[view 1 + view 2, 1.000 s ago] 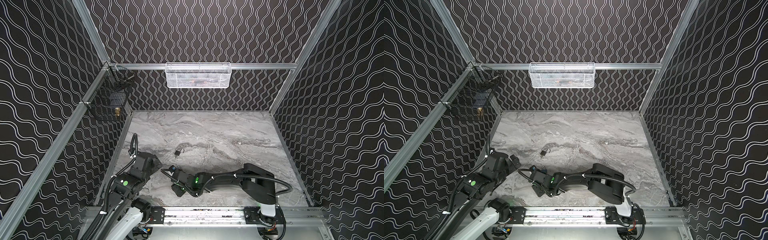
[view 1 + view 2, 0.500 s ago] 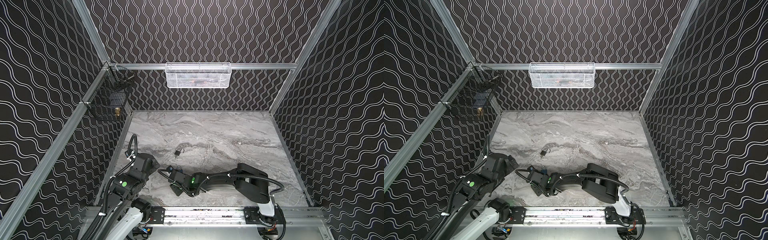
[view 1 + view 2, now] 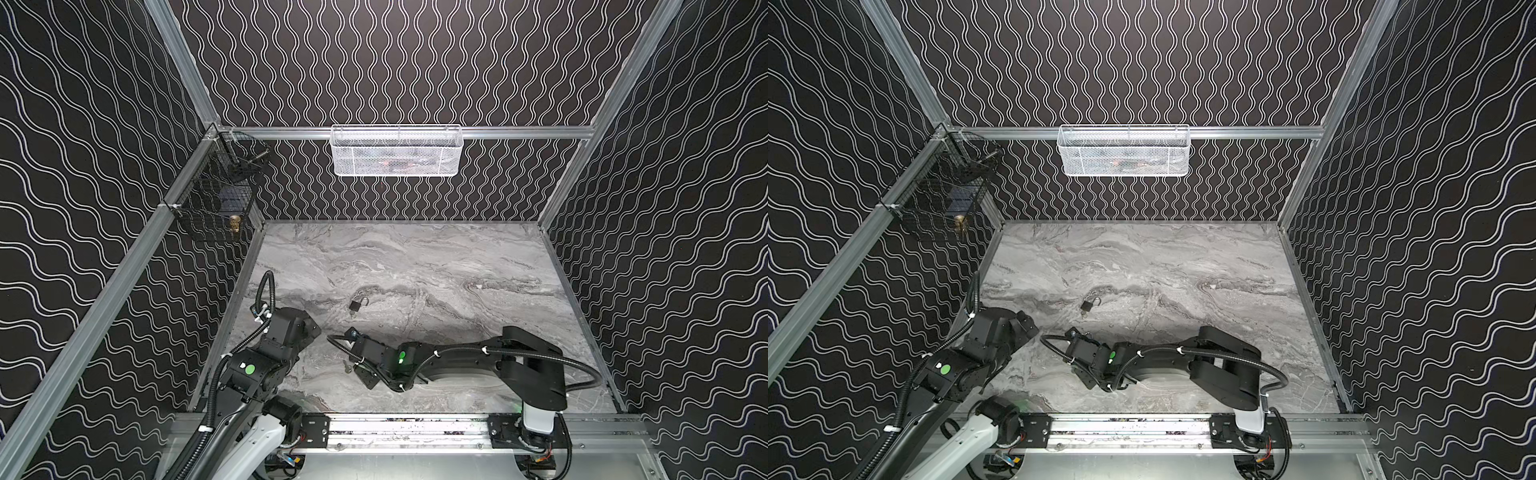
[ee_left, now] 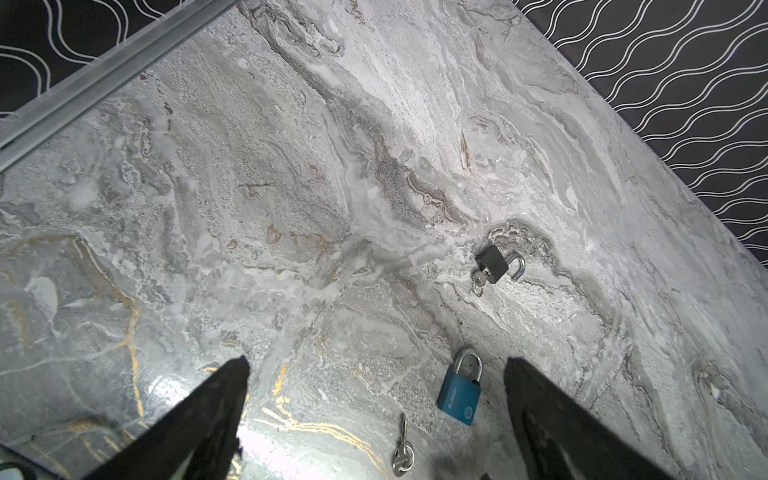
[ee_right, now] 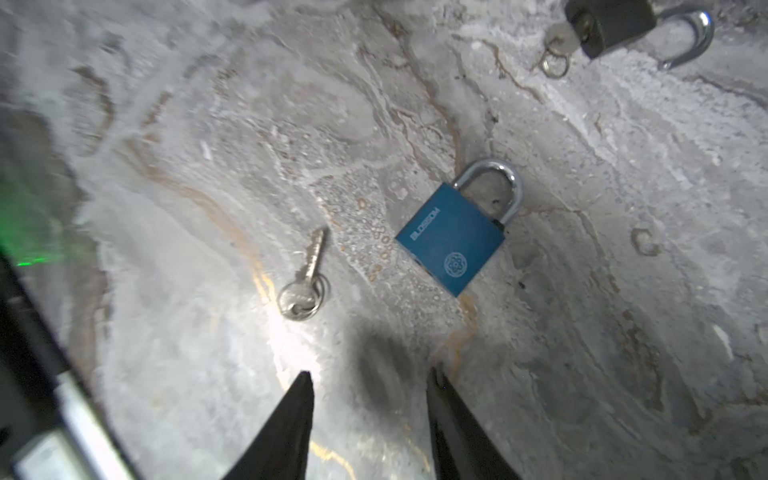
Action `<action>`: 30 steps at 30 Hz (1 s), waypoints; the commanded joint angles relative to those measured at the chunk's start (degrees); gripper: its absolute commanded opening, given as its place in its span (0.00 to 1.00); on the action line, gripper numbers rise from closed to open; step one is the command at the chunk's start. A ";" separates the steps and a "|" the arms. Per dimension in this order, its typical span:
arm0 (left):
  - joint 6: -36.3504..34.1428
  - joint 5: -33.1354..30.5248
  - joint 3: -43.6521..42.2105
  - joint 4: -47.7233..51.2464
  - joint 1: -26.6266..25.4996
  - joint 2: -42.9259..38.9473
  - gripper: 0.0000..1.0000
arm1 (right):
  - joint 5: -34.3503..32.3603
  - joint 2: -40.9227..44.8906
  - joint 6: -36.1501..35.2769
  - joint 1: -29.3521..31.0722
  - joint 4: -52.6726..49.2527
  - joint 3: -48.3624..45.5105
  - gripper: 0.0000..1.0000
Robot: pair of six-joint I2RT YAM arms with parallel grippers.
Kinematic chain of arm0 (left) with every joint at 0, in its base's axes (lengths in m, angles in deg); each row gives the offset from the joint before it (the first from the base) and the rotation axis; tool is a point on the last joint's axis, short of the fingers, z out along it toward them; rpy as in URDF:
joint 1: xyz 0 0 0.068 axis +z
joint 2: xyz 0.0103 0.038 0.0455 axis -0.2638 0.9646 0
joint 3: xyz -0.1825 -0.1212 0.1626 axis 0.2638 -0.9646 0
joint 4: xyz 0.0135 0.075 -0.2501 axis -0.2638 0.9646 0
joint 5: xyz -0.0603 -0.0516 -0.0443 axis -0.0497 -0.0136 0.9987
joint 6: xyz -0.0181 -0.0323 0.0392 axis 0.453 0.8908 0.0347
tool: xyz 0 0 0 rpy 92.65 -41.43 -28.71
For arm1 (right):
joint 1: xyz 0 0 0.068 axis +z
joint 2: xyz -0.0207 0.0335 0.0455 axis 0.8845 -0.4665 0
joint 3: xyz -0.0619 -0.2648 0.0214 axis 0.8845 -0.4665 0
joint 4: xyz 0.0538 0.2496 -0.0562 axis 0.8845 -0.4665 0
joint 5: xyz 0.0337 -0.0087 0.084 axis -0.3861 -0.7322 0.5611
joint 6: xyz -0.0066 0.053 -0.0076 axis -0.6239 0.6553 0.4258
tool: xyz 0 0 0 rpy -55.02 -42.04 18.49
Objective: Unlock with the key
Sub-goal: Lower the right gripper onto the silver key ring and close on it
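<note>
As L tool (image 4: 377, 362) & R tool (image 5: 370, 372) gape, 2 padlocks (image 5: 451, 245) (image 5: 611, 25), 2 keys (image 5: 305, 278) (image 5: 562, 32) lie.

Black wave-patterned walls (image 3: 395, 62), aluminium rails (image 3: 519, 132), grey marble tabletop (image 3: 415, 257), white mesh basket (image 3: 353, 160), black wire basket (image 3: 199, 218).

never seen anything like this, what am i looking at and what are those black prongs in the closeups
This is a robot: a left arm and a right arm mounted at the near edge of a marble table. Two pictures look down on the whole booth; the close-ups come from a camera on each wrist, so the prongs are that arm's own claw. The left claw and right claw are open, holding nothing. On the table lie a closed blue padlock, a loose key beside it, not touching, and farther off a black padlock, shackle open, with a second key in it.
</note>
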 commanded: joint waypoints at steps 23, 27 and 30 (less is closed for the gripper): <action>2.57 -2.56 0.15 5.22 0.04 -5.32 0.99 | 6.05 -9.51 8.23 -1.40 -5.34 10.55 0.31; 2.82 -2.72 0.16 5.53 0.12 -5.47 0.99 | 6.02 -10.50 8.01 -1.36 -5.72 11.24 0.30; 3.08 -3.17 0.04 5.65 0.11 -5.62 0.99 | 6.28 -11.12 7.54 -1.42 -6.10 11.86 0.29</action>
